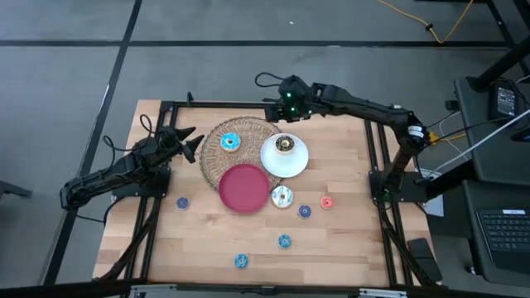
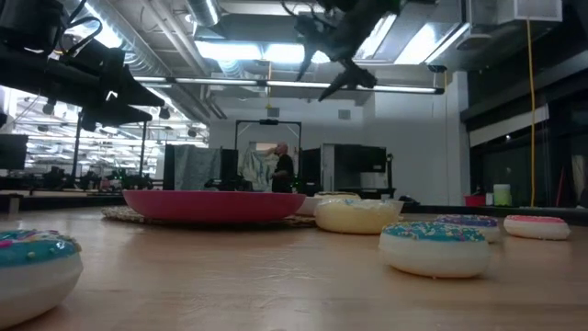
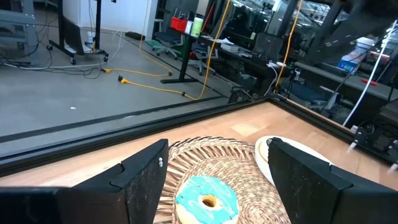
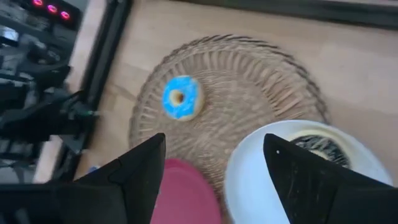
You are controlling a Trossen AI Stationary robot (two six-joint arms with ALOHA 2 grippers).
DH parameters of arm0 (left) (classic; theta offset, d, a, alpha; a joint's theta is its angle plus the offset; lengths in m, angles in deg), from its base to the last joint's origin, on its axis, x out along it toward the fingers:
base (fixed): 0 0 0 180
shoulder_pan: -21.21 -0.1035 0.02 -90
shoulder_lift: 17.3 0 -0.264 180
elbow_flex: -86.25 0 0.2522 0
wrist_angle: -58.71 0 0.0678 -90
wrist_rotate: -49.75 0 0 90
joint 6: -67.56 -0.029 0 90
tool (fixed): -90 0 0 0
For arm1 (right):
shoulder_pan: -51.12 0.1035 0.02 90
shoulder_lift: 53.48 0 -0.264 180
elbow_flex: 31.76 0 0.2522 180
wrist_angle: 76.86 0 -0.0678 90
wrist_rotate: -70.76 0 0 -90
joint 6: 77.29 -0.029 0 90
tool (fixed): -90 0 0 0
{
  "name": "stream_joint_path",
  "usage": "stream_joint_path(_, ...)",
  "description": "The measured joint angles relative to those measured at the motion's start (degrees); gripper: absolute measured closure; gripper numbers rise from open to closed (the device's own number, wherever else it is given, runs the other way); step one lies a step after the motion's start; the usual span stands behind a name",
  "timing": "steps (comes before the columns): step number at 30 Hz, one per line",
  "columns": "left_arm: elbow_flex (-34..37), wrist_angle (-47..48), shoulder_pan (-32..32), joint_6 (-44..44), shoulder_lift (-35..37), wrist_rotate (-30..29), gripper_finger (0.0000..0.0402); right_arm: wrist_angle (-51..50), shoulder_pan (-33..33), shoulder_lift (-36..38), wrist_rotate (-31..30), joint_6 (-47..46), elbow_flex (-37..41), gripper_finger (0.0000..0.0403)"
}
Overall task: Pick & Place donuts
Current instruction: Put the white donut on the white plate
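A cyan donut (image 1: 230,141) lies on the round wicker mat (image 1: 217,157); in the left wrist view this cyan donut (image 3: 207,199) sits just beyond my open left gripper (image 3: 217,146). A chocolate donut (image 1: 286,145) rests on the white plate (image 1: 284,165). A white-sprinkled donut (image 1: 282,197), a navy one (image 1: 305,211), a red one (image 1: 326,202) and a blue one (image 1: 181,202) lie on the bare table. My left gripper (image 1: 189,142) is at the mat's left edge. My right gripper (image 1: 276,106) hangs open above the mat's far edge, holding nothing.
A red plate (image 1: 243,188) overlaps the mat's near edge. Two more small cyan donuts (image 1: 284,241) (image 1: 241,261) lie toward the near edge of the table. Black frame rails (image 1: 377,157) run along both table sides. A person stands far off in the room behind the table (image 2: 283,165).
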Motion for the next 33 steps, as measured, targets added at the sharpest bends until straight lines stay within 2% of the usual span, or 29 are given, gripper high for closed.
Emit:
stream_joint_path(13,0.01,-0.01,0.00,0.00,0.01,0.00,0.0135,7.75,13.36,7.10,-7.85,-10.11,10.36,0.0131)
stream_joint_path(21,0.00,0.00,0.00,0.00,0.02,0.00,0.0135,11.67,21.62,10.06,-9.77,-18.13,18.58,0.0131)
stream_joint_path(28,-0.01,-0.02,-0.01,0.00,0.02,0.00,0.0135,16.47,26.76,12.45,-9.99,-22.83,26.26,0.0131)
stream_joint_path(33,0.01,-0.02,0.00,0.00,0.00,0.00,0.0135,18.70,29.86,14.62,-12.56,-26.32,31.77,0.0131)
